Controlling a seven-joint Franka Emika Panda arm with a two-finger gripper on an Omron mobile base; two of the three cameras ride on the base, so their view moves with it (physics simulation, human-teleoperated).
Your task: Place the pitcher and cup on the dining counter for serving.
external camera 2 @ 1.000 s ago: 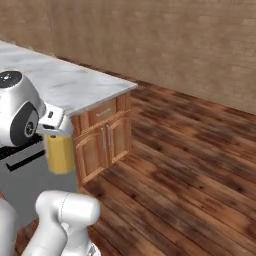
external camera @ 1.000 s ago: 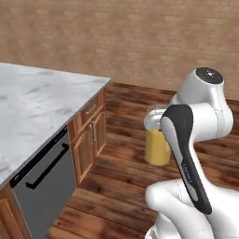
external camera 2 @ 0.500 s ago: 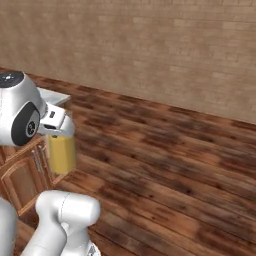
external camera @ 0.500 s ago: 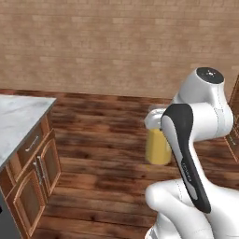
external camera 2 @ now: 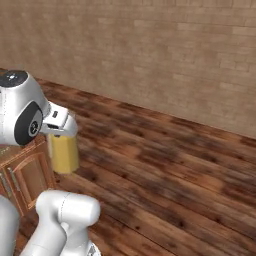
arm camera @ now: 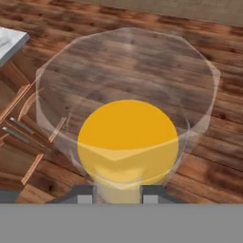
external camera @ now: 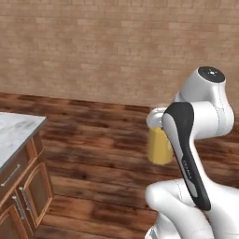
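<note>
The pitcher [external camera: 160,147] is a clear cylinder tinted amber-orange. It hangs upright over the wooden floor with my gripper [external camera 2: 62,128] shut on its rim. From the right base it shows as a yellow column [external camera 2: 63,152] just under the white hand. The hand view looks down into its wide clear mouth onto the orange liquid [arm camera: 128,135], with my gripper [arm camera: 118,192] closed on the near wall. The arm's dark forearm covers the pitcher's right side in the left base view. The cup and the dining counter are out of view.
A marble counter corner [external camera: 14,133] on wooden cabinets [external camera: 28,196] stands at the left, and the cabinets [external camera 2: 25,172] also sit behind the arm. A brick wall [external camera 2: 150,55] closes the far side. Wooden floor [external camera 2: 170,170] stretches ahead and right.
The whole picture has shifted, so the base has moved: the marble counter has slid away to the left edge. The pitcher stays in the gripper, in the same place beside the arm.
</note>
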